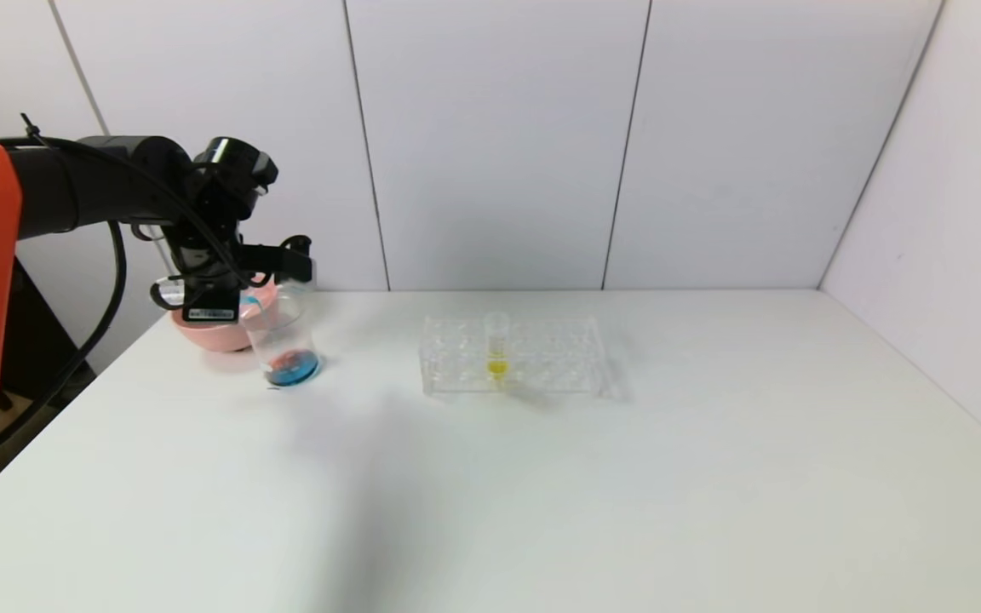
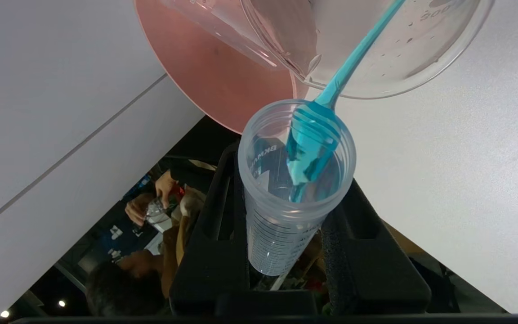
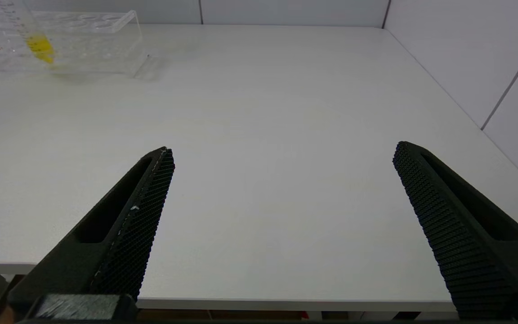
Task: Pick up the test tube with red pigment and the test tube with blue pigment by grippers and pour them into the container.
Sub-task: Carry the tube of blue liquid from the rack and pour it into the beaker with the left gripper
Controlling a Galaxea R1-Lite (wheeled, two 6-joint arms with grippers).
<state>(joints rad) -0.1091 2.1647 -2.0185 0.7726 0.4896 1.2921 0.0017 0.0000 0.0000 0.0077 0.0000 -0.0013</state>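
Between the pressed-in fingers of the left gripper sat the test tube with blue pigment, pinched on its graduated wall below the mouth; the tube was tipped mouth-forward, and a thin blue stream ran from its lip into the container just beyond the fingertips; from the head camera the left gripper hung over that container, whose bottom already showed blue liquid with a red patch in it, so the red pour was judged done and the blue one under way; the test tube with red pigment could not be made out anywhere; close behind the container, touching or nearly so, stood the pink bowl; well off to the gripper's right on the table was the clear tube rack with one tube of yellow liquid upright in it; the right gripper hovered idle over bare table farther right again, its fingers spread wide and empty; the blue tube was judged light, stiff, smooth plastic, apt to slip or twist in the pads when tilted, so a mid-wall hold clear of the mouth suited it, with a firm but not crushing squeeze.
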